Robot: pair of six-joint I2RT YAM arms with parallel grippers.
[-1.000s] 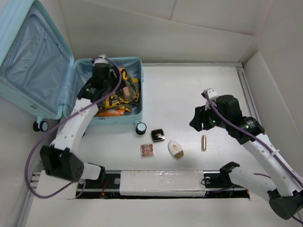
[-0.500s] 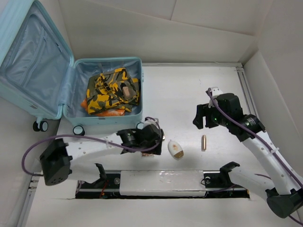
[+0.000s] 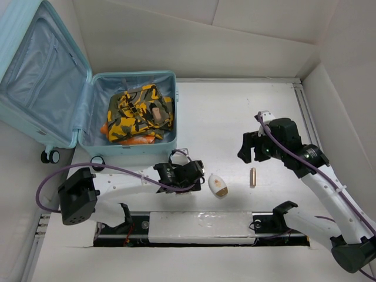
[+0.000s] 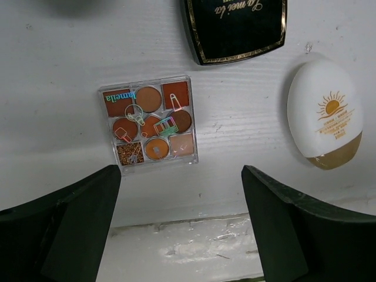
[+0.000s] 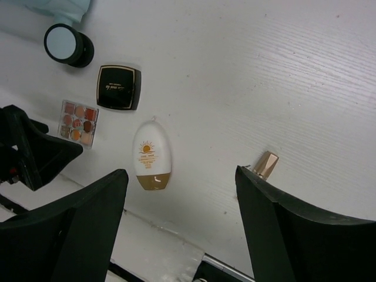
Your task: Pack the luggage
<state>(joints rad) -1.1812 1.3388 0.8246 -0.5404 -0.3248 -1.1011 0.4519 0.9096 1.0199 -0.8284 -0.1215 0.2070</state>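
The light-blue luggage (image 3: pixel 41 76) lies open at the far left, its base holding camouflage clothing (image 3: pixel 140 113). My left gripper (image 3: pixel 191 176) is open and empty, hovering above an eyeshadow palette (image 4: pixel 150 123); its midpoint (image 4: pixel 182 226) sits just nearer the table's front edge than the palette. A black compact (image 4: pixel 235 26) and a white sunscreen bottle (image 4: pixel 326 114) lie beside the palette. My right gripper (image 3: pixel 251 154) is open and empty, high above the table (image 5: pixel 182 229), with a gold lipstick (image 5: pixel 265 164) by its right finger.
A round black jar (image 5: pixel 67 45) stands near the suitcase's front corner. The sunscreen (image 3: pixel 218 185) and lipstick (image 3: pixel 253 177) lie near the table's front edge. A white strip (image 3: pixel 200 226) runs along the front. Walls close in at the back and right.
My left arm has left the suitcase and swung down to the front of the table, settling over the palette and compact. The right gripper has barely shifted.
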